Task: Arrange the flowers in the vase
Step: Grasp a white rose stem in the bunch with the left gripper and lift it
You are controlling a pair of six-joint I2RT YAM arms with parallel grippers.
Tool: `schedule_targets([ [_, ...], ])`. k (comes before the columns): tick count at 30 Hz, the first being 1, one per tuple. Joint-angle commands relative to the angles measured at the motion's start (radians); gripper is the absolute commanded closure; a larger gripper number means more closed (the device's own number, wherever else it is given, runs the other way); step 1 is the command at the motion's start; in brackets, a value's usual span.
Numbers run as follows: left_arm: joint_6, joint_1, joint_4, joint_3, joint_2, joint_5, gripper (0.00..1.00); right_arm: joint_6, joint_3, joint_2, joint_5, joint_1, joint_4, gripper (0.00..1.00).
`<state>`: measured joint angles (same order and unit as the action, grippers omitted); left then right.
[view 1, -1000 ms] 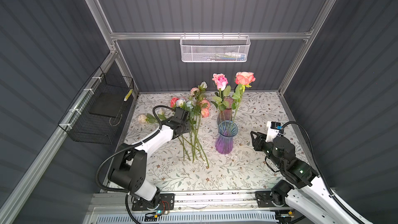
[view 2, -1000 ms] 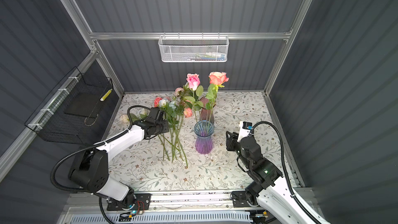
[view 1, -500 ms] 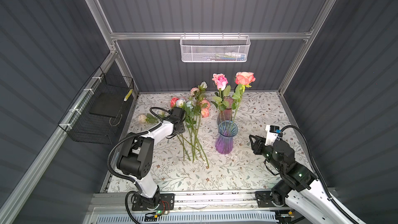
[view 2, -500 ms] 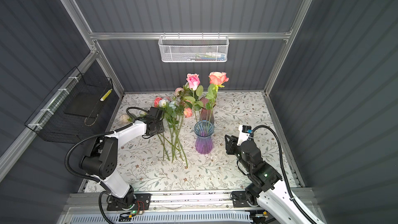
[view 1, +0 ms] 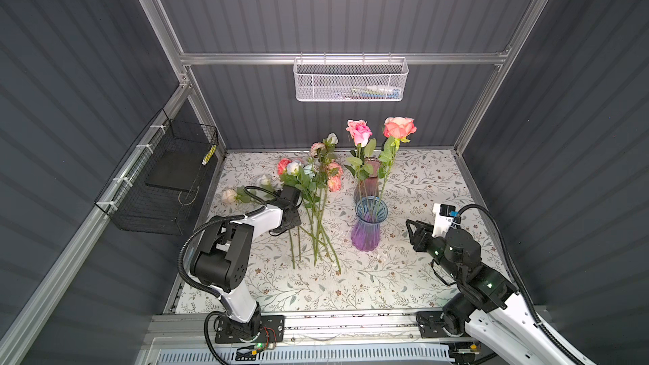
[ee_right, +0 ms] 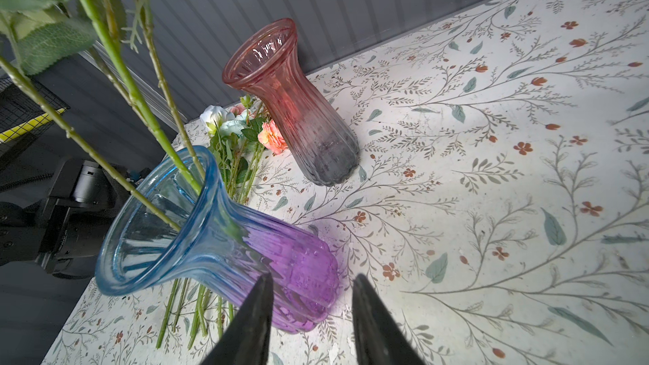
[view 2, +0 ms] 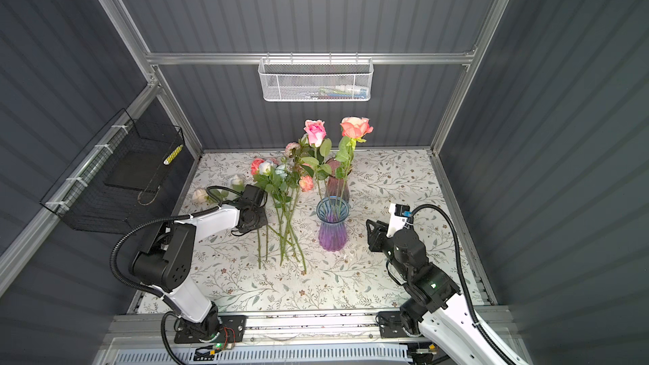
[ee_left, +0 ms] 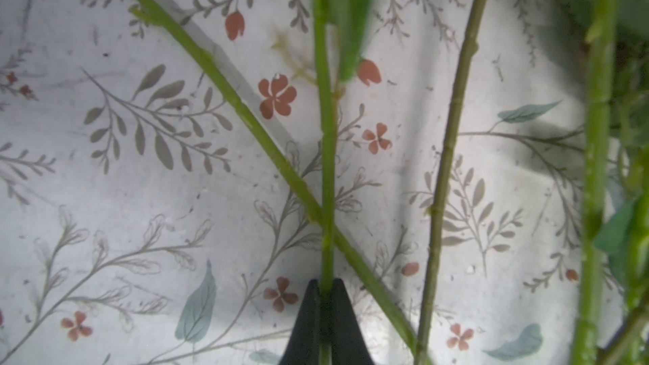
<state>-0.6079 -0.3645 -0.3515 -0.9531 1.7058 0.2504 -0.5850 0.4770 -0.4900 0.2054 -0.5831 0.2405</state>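
Note:
Loose flowers [view 1: 316,184] lie on the floral table, blooms toward the back and stems [view 2: 286,240] toward the front. My left gripper [view 1: 290,221] is down among them. In the left wrist view it [ee_left: 326,284] is shut on one green stem [ee_left: 326,156] that crosses another. A pink rose [view 1: 359,131] and a coral rose [view 1: 398,127] stand in the blue-and-purple vase [view 1: 368,226]. Their stems [ee_right: 116,50] enter its mouth. My right gripper [view 1: 414,237] hovers to the right of this vase, open and empty [ee_right: 312,277].
An empty pink vase [view 1: 367,179] stands just behind the blue one. Two white blooms [view 1: 230,195] lie near the left wall. A black wire basket [view 1: 168,184] hangs on the left wall, and a white mesh basket [view 1: 351,80] hangs on the back rail.
My left arm has folded its elbow up, and its jaws have closed on a stem. The right gripper has drifted slightly toward the front.

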Motion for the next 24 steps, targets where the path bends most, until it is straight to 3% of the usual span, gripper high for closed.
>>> schedule_targets([
  [1, -0.003, 0.006, -0.012, 0.013, -0.065, 0.016, 0.98, -0.012, 0.007, 0.022, -0.003, 0.004, 0.012, 0.60],
  [12, 0.075, 0.006, -0.120, -0.027, -0.359, 0.014, 1.00, 0.023, 0.106, 0.000, -0.019, 0.005, 0.054, 0.61],
  [19, 0.181, 0.004, 0.095, 0.063, -0.680, -0.217, 1.00, 0.031, 0.183, -0.015, -0.055, 0.002, 0.060, 0.61],
  [24, 0.253, 0.000, 0.189, 0.062, -0.827, -0.373, 1.00, 0.041, 0.265, -0.062, -0.106, 0.003, 0.054, 0.61],
])
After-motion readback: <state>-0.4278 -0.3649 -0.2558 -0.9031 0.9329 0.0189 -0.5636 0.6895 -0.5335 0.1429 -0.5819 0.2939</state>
